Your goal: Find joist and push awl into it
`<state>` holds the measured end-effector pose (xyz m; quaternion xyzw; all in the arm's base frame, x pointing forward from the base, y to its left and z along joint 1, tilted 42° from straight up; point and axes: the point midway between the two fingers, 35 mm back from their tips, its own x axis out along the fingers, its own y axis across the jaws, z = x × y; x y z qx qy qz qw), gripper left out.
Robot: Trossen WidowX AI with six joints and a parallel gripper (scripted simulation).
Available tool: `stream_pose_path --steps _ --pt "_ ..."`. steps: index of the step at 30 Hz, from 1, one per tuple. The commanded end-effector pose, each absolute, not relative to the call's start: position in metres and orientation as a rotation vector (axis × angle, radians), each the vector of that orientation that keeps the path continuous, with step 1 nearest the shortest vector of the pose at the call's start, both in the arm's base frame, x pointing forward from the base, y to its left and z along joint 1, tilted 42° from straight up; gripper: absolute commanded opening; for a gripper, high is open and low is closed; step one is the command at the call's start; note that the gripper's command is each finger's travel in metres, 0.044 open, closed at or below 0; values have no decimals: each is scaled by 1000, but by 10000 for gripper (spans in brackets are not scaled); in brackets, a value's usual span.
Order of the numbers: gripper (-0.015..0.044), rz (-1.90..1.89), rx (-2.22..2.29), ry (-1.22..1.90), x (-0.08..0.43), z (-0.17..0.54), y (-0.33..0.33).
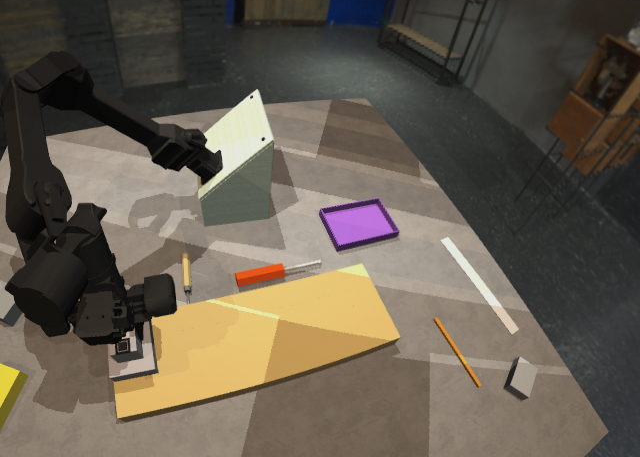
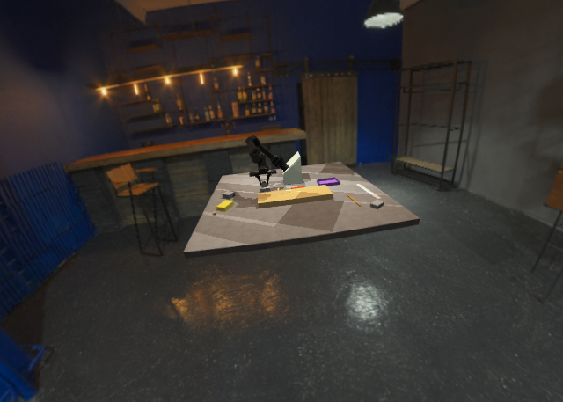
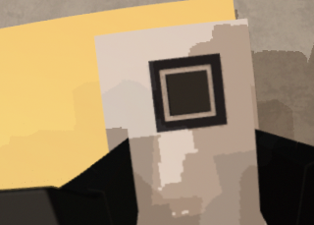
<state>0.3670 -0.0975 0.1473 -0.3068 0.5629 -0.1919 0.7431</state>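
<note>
The floor panel [image 1: 217,359] [image 2: 296,196] [image 3: 39,87] is a long yellow-orange board. My gripper [image 1: 128,333] [image 2: 264,183] [image 3: 193,171] is shut on the stud finder [image 1: 148,356] [image 3: 128,97], a pale flat body with a dark square display. It is over the panel's left end in the top view; whether it touches the panel cannot be told. The awl [image 1: 186,271], with its yellow handle and thin metal tip, lies behind the panel, tip towards it. The purple tray [image 1: 359,225] [image 2: 328,181] stands behind the panel to the right; no object shows in it.
My arm's base sits on a sloped pale green block [image 1: 237,194]. A red-handled tool [image 1: 260,274] lies close behind the panel. A white strip [image 1: 478,284], an orange stick [image 1: 457,351] and a grey block [image 1: 523,377] lie right. A yellow block [image 1: 7,390] lies left.
</note>
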Motion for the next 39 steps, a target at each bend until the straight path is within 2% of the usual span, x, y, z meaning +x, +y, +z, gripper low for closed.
stream_pose_path --steps 1,39 --pt "0 -412 -675 1233 368 141 -101" --pt "0 -414 -679 1232 368 98 -138"
